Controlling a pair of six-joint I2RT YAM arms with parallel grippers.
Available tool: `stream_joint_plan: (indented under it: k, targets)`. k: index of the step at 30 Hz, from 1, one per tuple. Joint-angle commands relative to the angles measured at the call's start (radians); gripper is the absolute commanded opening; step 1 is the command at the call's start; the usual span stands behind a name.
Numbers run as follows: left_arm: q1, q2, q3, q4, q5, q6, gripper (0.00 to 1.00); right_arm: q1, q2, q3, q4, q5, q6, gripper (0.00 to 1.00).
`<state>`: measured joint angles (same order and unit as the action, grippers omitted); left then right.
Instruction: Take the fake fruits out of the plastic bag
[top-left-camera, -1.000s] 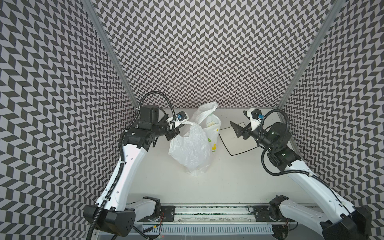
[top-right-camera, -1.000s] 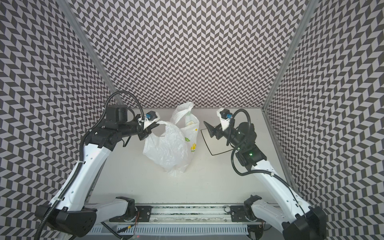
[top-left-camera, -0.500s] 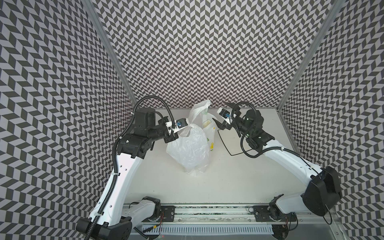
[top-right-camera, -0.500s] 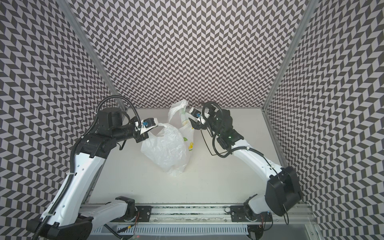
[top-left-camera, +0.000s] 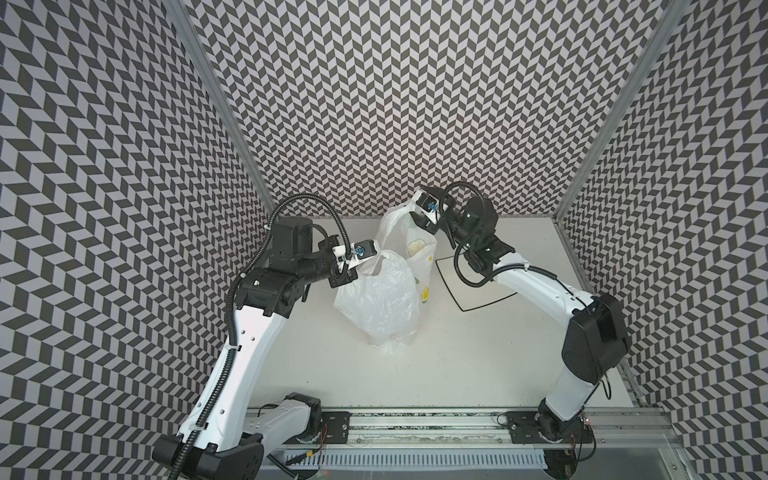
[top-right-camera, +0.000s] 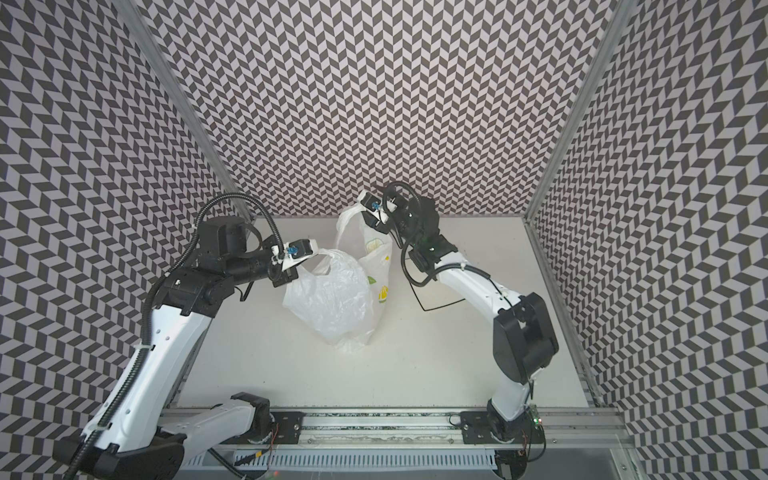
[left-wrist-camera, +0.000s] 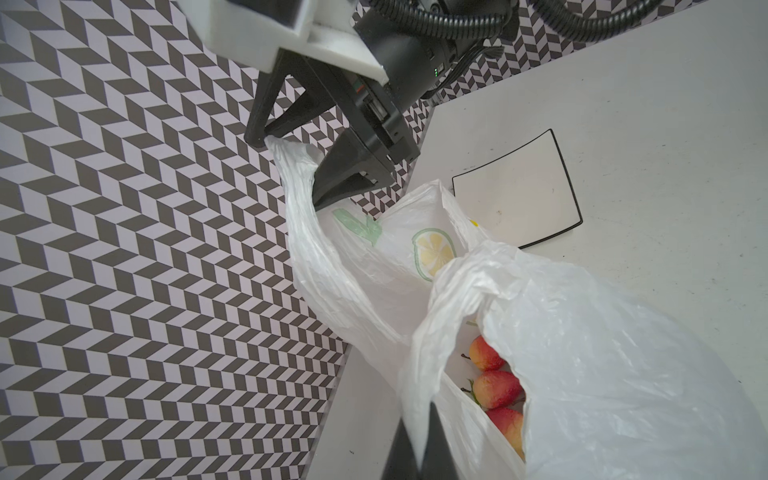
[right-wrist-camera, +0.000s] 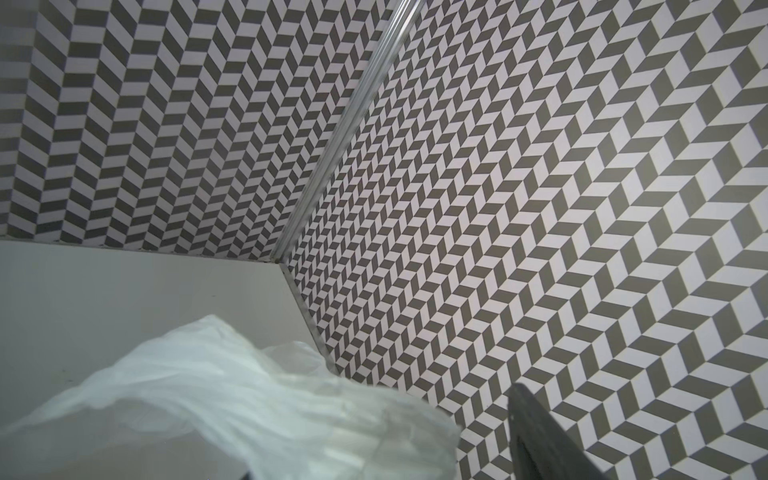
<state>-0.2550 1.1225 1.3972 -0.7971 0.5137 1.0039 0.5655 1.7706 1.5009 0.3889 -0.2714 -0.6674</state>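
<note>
Left fingers (left-wrist-camera: 434, 453) are clamping one loop of the crinkly translucent white plastic bag (top-left-camera: 378, 299); right fingers (left-wrist-camera: 345, 174), part-open and gripping nothing, are straddling the other loop

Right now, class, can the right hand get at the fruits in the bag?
Probably not: the right hand straddles a handle of the plastic bag, and the fake fruits lie deep below its narrow mouth.

I see my left gripper (top-left-camera: 360, 266) holding one plastic bag (top-left-camera: 380, 303) handle, and my right gripper (top-left-camera: 414, 217) at the other.
</note>
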Motion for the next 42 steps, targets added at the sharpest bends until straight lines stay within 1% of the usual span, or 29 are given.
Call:
stream_joint_plan:
  k: [1, 3, 4, 5, 7, 9, 12, 13, 14, 16, 17, 18, 21, 23, 24, 26, 29, 30, 33, 34, 36, 38, 40, 42]
  targets:
    - [0.002, -0.006, 0.001, 0.001, -0.069, 0.050, 0.00, 0.012, 0.028, 0.067, 0.040, -0.049, 0.023, 0.45]
    - [0.013, -0.022, -0.021, 0.080, -0.146, 0.064, 0.00, 0.012, 0.036, 0.084, 0.032, -0.074, 0.040, 0.30]
    - [0.021, -0.023, -0.025, 0.121, -0.179, 0.079, 0.00, 0.011, 0.039, 0.091, 0.033, -0.082, 0.054, 0.21]
    - [0.037, -0.018, -0.021, 0.154, -0.199, 0.094, 0.00, 0.012, 0.041, 0.097, 0.039, -0.083, 0.071, 0.12]
    - [0.067, 0.003, 0.004, 0.219, -0.224, 0.104, 0.00, 0.011, 0.038, 0.098, 0.063, -0.073, 0.116, 0.00]
    - [0.086, 0.033, 0.047, 0.276, -0.205, 0.111, 0.00, 0.012, 0.031, 0.098, 0.084, -0.058, 0.150, 0.00]
    - [0.086, 0.081, 0.087, 0.401, -0.199, 0.120, 0.01, 0.012, 0.010, 0.107, 0.086, -0.033, 0.225, 0.00]
    - [0.088, 0.103, 0.098, 0.443, -0.194, 0.121, 0.02, 0.011, 0.001, 0.112, 0.071, -0.003, 0.256, 0.00]
    - [0.087, 0.122, 0.110, 0.475, -0.187, 0.124, 0.02, 0.013, -0.005, 0.121, 0.056, 0.057, 0.293, 0.00]
    - [0.088, 0.168, 0.128, 0.550, -0.165, 0.111, 0.05, 0.014, -0.022, 0.136, 0.002, 0.253, 0.457, 0.00]
    - [0.087, 0.184, 0.132, 0.576, -0.150, 0.101, 0.06, 0.015, -0.035, 0.132, -0.028, 0.311, 0.518, 0.00]
    - [0.086, 0.199, 0.132, 0.600, -0.129, 0.089, 0.07, 0.014, -0.051, 0.118, -0.061, 0.337, 0.565, 0.00]
    - [0.085, 0.213, 0.095, 0.640, -0.076, 0.046, 0.12, 0.025, -0.117, 0.027, -0.100, 0.339, 0.673, 0.00]
    - [0.085, 0.195, 0.040, 0.657, -0.052, 0.021, 0.20, 0.042, -0.161, -0.047, -0.100, 0.348, 0.722, 0.00]
    - [0.085, 0.177, -0.003, 0.658, -0.039, 0.005, 0.26, 0.053, -0.180, -0.084, -0.099, 0.367, 0.743, 0.00]
    - [0.085, 0.123, -0.083, 0.664, -0.005, -0.046, 0.44, 0.071, -0.204, -0.130, -0.116, 0.403, 0.781, 0.00]
    - [0.082, 0.005, -0.209, 0.706, 0.046, -0.217, 0.63, 0.087, -0.213, -0.148, -0.215, 0.437, 0.845, 0.00]
    - [0.076, -0.047, -0.252, 0.745, 0.060, -0.305, 0.71, 0.091, -0.214, -0.142, -0.267, 0.446, 0.868, 0.00]
    - [0.066, -0.190, -0.363, 0.834, 0.069, -0.551, 0.83, 0.094, -0.216, -0.132, -0.360, 0.409, 0.903, 0.00]
    - [0.062, -0.232, -0.380, 0.831, 0.049, -0.612, 0.90, 0.096, -0.221, -0.135, -0.377, 0.394, 0.916, 0.00]
    - [0.060, -0.289, -0.382, 0.804, -0.008, -0.757, 0.93, 0.096, -0.231, -0.141, -0.388, 0.367, 0.938, 0.00]
    - [0.060, -0.316, -0.356, 0.770, -0.038, -0.931, 0.93, 0.096, -0.240, -0.146, -0.389, 0.339, 0.959, 0.00]
    - [0.059, -0.304, -0.314, 0.715, -0.039, -1.147, 0.91, 0.097, -0.251, -0.153, -0.372, 0.286, 0.981, 0.00]
    - [0.040, -0.266, -0.270, 0.635, -0.052, -1.315, 0.87, 0.098, -0.259, -0.164, -0.337, 0.226, 1.005, 0.00]
